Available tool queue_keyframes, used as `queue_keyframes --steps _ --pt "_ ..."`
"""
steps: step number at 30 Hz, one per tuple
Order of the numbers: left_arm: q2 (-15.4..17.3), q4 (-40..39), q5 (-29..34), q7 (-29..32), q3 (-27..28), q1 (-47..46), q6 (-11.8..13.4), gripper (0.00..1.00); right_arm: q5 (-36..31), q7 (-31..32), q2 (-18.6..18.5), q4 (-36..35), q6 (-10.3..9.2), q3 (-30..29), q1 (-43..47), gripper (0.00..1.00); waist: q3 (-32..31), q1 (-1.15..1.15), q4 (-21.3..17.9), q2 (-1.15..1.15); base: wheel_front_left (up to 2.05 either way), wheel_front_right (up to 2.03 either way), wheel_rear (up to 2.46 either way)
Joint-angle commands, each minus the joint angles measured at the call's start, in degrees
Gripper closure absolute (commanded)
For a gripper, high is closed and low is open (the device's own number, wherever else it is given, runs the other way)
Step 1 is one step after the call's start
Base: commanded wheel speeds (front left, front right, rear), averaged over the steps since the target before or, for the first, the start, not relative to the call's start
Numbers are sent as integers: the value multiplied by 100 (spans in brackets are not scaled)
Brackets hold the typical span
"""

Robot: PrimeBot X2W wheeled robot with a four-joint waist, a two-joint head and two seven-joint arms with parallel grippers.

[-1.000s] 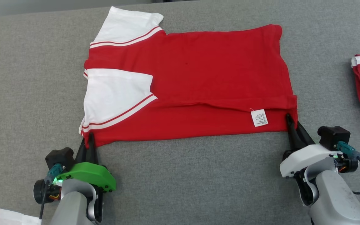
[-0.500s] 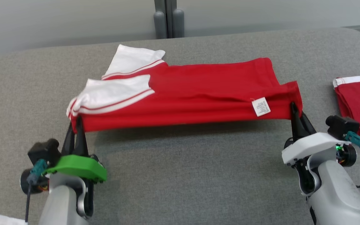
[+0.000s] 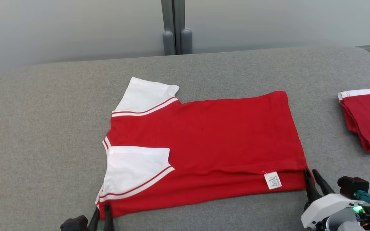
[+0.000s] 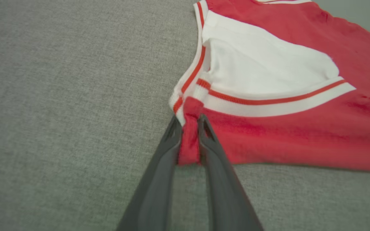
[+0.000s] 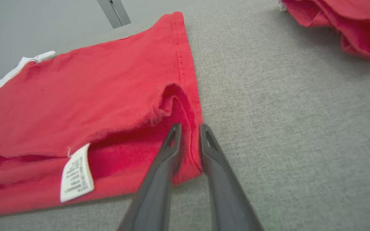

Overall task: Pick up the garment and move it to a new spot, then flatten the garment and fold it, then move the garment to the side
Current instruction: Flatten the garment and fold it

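Note:
The garment, a red shirt with white sleeves, lies flat on the grey table with its near edge folded over. A white label shows on that folded strip. My left gripper is at the near left corner. In the left wrist view the left gripper has a bunched strip of the red garment pinched between its fingers. My right gripper is at the near right corner. In the right wrist view the right gripper stands slightly parted, the garment hem lying loose between the fingers.
A second red and white garment lies folded at the table's right edge, also in the right wrist view as a red pile. A grey post stands behind the table. Bare grey cloth stretches left of the shirt.
Half a second ago the near edge hung lifted between both grippers; now it lies flat on the table. The right fingers have parted. The head camera has shifted too.

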Motion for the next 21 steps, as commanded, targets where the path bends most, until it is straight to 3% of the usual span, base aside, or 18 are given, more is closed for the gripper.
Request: queue_keyframes --steps 1,6,11,21 --pt "53 -106 73 3 28 -16 79 0 -196 -11 -75 -113 -11 -29 8 0 98 0 43 0 0 0 0" --pt "43 -374 224 3 25 -337 178 0 -884 -11 -23 -431 -11 -71 -234 0 330 0 89 0 0 0 0" --pt "45 -319 413 3 -80 -860 108 0 -1420 -11 37 -257 -11 -25 -638 0 596 0 113 0 0 0 0" --pt "45 -16 701 3 -110 -2262 -96 0 -1776 -11 -52 171 -11 -173 -1790 0 1322 0 110 0 0 0 0"
